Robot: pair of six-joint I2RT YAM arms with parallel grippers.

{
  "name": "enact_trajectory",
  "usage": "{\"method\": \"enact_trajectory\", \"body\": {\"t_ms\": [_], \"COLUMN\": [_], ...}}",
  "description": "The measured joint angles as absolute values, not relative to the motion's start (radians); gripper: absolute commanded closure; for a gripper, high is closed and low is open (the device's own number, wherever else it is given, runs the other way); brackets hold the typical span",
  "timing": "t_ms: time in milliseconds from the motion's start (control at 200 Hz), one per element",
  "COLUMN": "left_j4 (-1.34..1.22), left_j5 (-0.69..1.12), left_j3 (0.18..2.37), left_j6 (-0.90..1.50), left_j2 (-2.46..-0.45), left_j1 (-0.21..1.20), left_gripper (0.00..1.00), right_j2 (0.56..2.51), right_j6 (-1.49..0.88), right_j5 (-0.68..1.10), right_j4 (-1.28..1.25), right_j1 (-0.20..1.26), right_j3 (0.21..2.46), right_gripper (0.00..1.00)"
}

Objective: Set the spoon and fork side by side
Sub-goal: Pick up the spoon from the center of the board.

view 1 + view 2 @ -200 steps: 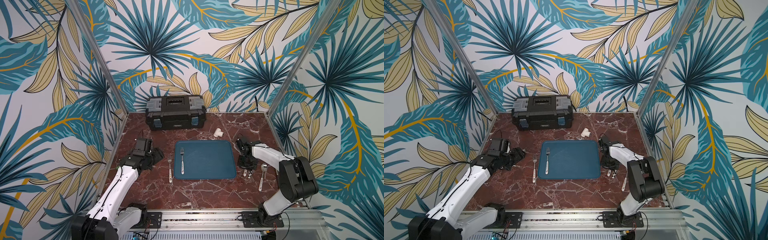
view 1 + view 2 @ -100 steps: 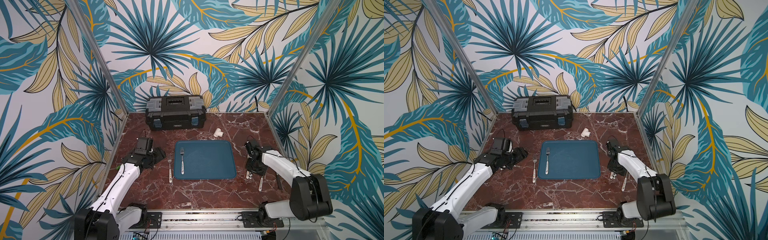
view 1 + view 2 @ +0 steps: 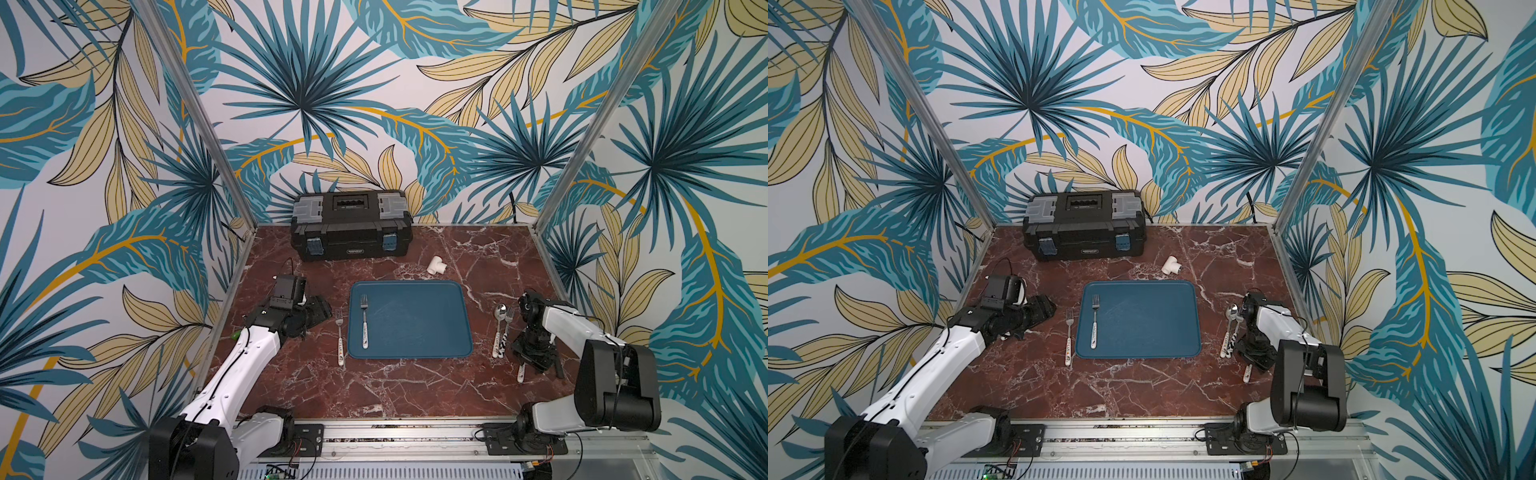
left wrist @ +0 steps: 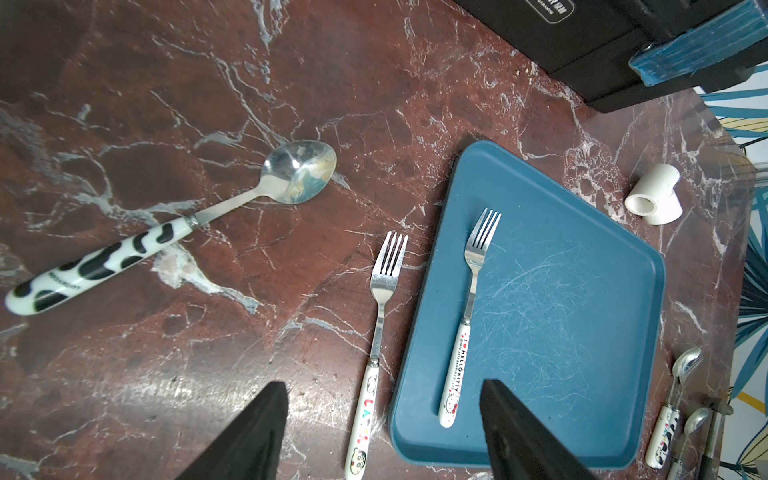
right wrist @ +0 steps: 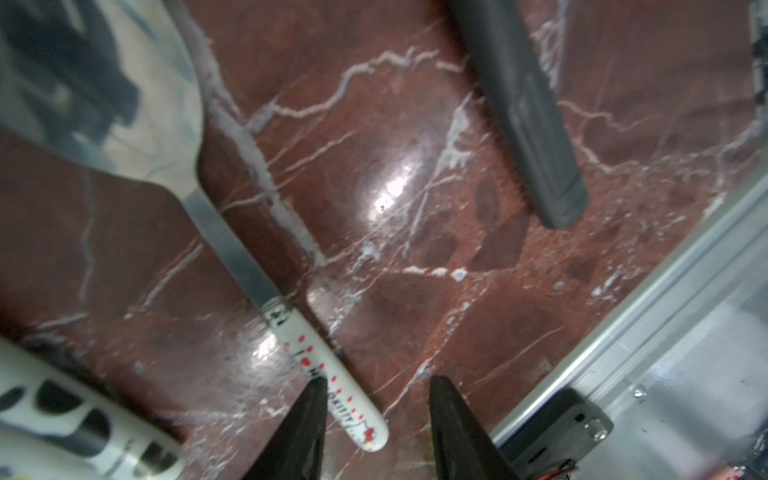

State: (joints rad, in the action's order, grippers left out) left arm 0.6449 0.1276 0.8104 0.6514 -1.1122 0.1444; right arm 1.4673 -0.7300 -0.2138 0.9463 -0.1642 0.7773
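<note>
Left arm [image 3: 253, 353], right arm [image 3: 569, 328]: jaws apart

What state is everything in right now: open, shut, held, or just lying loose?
Toolbox: lid shut.
Tray: flat on the table, tray fork lying on it.
Table fork: loose, beside the tray.
Right-side spoon: loose, alongside the right-side fork.
Cow-handled spoon: loose on the table.
Left tool: open, empty.
Right tool: open, empty, beside the kitty spoon handle.
</note>
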Motion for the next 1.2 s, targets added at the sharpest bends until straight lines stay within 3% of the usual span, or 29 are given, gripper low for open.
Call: {"method": "enact_trajectory", "body": {"t_ms": [240, 426, 536, 926, 1202], "left_j4": [0.644, 0.640, 0.640, 0.652, 0.698], "left_j5": [0.129, 0.139, 0.140, 0.139, 0.132], "left_j3": [0.810, 0.810, 0.810, 0.811, 0.819], "left_j6": [0.643, 0.647, 0.655, 0.686, 0.703], "left_j2": [-1.146, -1.160, -1.160, -1.148, -1.087], "left_j1": [0.142, 0.142, 0.142, 0.142, 0.142], "left_gripper": [0.22, 0.23, 0.23, 0.23, 0.23], "right_j2": [1.473, 1.499, 1.502, 1.472, 1.406], "right_j6": [-0.726, -0.714, -0.707, -0.673, -0.647], "right_j5": [-0.170, -0.137, -0.128, -0.096, -0.065], "right_j4": [0.910, 0.897, 0.904, 0.861, 0.828], "right_j1": [-0.173, -0.175, -0.176, -0.154, 0.089], "right_j3": [0.744, 0.757, 0.760, 0.761, 0.881], "right_gripper": [0.62, 0.85, 0.91, 0.94, 0.94]}}
